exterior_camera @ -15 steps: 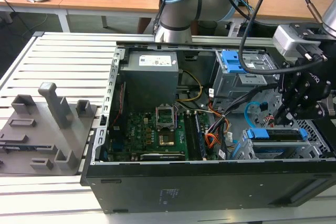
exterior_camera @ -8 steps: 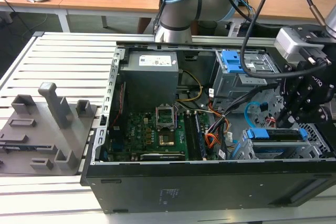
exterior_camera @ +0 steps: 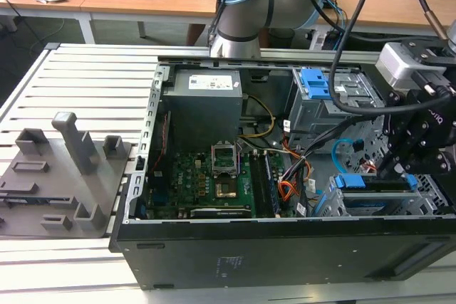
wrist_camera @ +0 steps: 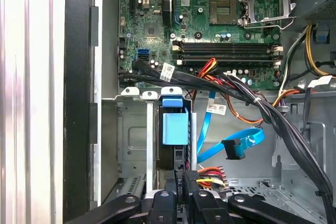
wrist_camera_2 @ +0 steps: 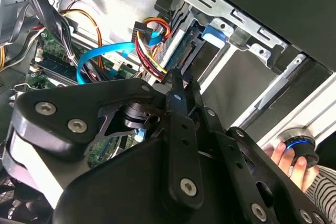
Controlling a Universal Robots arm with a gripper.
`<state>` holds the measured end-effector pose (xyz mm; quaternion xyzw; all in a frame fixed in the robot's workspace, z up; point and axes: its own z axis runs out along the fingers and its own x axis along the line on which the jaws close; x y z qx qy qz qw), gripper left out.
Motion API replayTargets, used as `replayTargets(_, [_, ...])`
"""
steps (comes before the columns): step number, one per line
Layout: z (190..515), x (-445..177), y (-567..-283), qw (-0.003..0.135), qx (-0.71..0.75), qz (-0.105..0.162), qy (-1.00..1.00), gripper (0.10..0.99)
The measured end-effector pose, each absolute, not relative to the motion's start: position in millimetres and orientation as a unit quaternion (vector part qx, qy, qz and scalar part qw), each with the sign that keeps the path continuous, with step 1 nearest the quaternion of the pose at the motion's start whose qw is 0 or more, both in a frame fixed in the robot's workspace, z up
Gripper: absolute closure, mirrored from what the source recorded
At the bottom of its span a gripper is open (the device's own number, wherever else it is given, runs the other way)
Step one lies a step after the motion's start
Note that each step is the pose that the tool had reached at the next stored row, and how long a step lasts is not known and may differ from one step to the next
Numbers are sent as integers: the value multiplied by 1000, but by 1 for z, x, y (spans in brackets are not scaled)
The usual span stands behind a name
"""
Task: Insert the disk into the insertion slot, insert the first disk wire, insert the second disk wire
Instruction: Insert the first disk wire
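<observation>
The disk [exterior_camera: 377, 186] sits in the insertion slot [exterior_camera: 332, 206] at the case's corner on the exterior view's right, its blue carrier [wrist_camera: 175, 127] showing at the bay's [wrist_camera: 131, 140] mouth. My gripper [exterior_camera: 396, 173] hangs just above the disk's end. In the first wrist view the gripper [wrist_camera: 181, 183] is shut on a black plug [wrist_camera: 192, 177] with red, yellow and black wires, close to the disk's back edge. A blue flat wire [wrist_camera: 234, 147] with a black plug lies loose beside it. In the second wrist view the gripper [wrist_camera_2: 176, 80] points at the carrier [wrist_camera_2: 212, 31].
The taller grey cage with blue latch tabs [exterior_camera: 314, 83] stands behind the bay. Bundled black cables [wrist_camera: 273, 114] cross above the disk toward the motherboard [exterior_camera: 206, 176]. A grey fixture block [exterior_camera: 64, 169] lies on the exterior view's left. A hand [wrist_camera_2: 286, 157] rests on a round button.
</observation>
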<state>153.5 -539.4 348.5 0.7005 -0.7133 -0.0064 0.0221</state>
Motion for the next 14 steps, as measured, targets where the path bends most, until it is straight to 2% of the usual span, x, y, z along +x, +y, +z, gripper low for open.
replayTargets(14, [343,165,-538,17,701,-13,-713,906])
